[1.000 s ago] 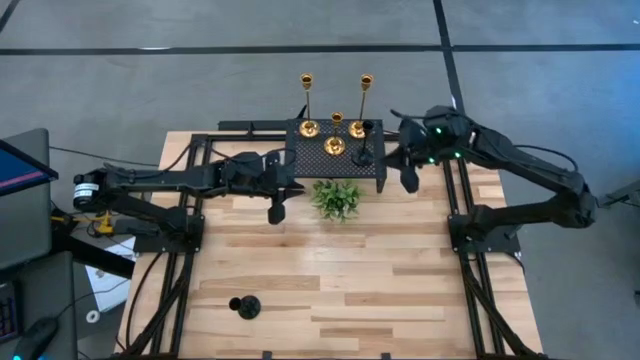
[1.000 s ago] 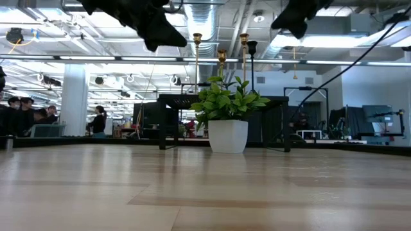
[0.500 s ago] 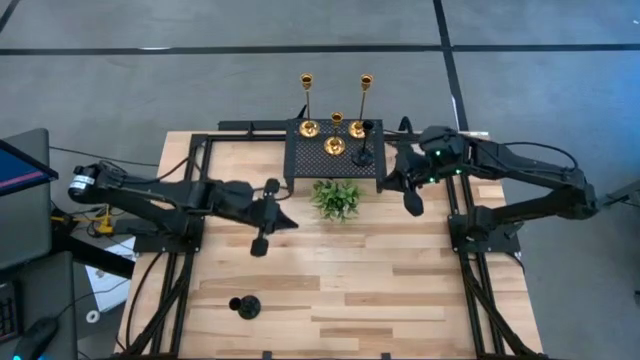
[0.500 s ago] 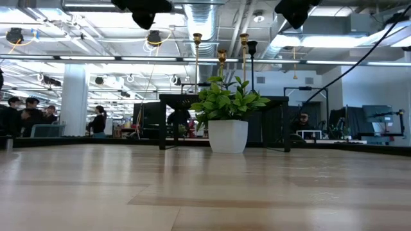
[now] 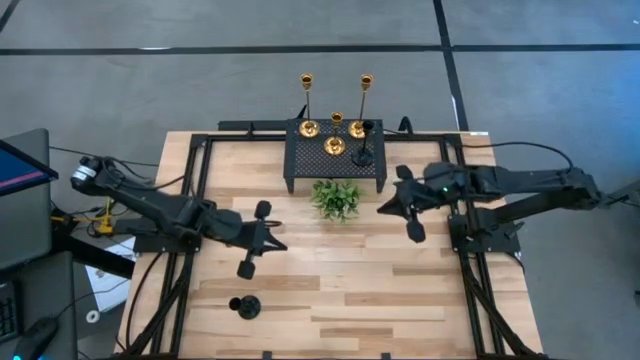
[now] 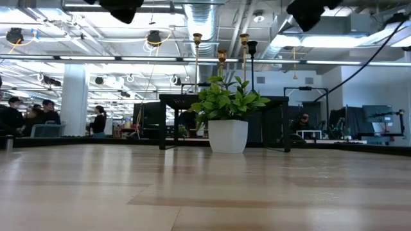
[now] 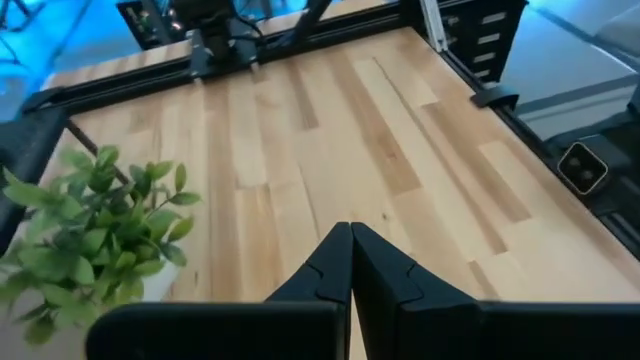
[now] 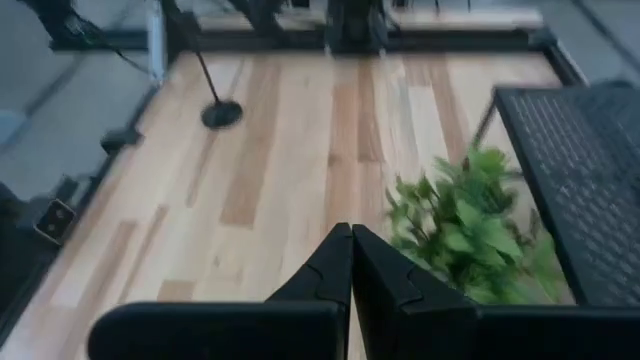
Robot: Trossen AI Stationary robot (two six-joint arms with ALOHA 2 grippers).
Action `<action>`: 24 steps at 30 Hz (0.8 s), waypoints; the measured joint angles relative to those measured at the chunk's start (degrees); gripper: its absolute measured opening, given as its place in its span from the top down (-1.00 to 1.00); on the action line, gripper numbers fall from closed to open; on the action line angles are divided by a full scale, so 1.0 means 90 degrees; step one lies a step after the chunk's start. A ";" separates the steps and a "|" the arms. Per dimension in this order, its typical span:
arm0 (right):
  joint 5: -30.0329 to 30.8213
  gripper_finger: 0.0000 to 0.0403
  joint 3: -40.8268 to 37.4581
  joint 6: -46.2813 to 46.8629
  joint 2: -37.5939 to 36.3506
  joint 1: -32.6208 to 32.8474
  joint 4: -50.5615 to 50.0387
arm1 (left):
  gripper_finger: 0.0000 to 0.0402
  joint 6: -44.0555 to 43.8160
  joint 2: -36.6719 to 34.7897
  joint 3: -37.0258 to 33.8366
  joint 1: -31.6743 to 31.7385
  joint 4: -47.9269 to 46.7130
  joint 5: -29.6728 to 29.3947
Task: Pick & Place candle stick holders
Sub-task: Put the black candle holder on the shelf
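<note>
Two tall thin gold holders (image 5: 308,128) (image 5: 357,128), a short gold one (image 5: 335,146) and a short black one (image 5: 363,155) stand by their round bases on the black mesh stand (image 5: 310,160) at the table's far edge. A second black holder (image 5: 245,306) stands upright on the table near the front left; it also shows in the right wrist view (image 8: 220,112). My left gripper (image 5: 244,271) is shut and empty, in the air above the table, just beyond that holder. My right gripper (image 5: 414,235) is shut and empty, right of the green plant (image 5: 337,198).
The small potted plant (image 6: 226,106) stands in front of the mesh stand, between the two arms. Black metal frame rails (image 5: 195,170) run along the table's left, right and far sides. Bare wood lies across the middle and front of the table. People stand in the room behind.
My left gripper has drawn back from beside the mesh stand toward the table's near edge and a little left. My right gripper has also moved from beside the stand toward the near edge. Both have closed. The holders have not moved.
</note>
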 joint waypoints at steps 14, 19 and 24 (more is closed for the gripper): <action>0.1299 1.00 -0.3041 -0.0293 -0.2086 0.0737 0.3510 | 0.97 0.0223 -0.1140 -0.1158 -0.0482 0.0311 -0.0109; 0.1290 1.00 -0.3918 -0.0383 -0.2355 0.0798 0.4673 | 0.97 0.0348 -0.1577 -0.1552 -0.0478 0.0315 -0.0112; 0.1288 1.00 -0.4291 -0.0124 -0.2293 0.0788 0.5223 | 0.97 0.0412 -0.2078 -0.1961 -0.0478 0.0304 -0.0108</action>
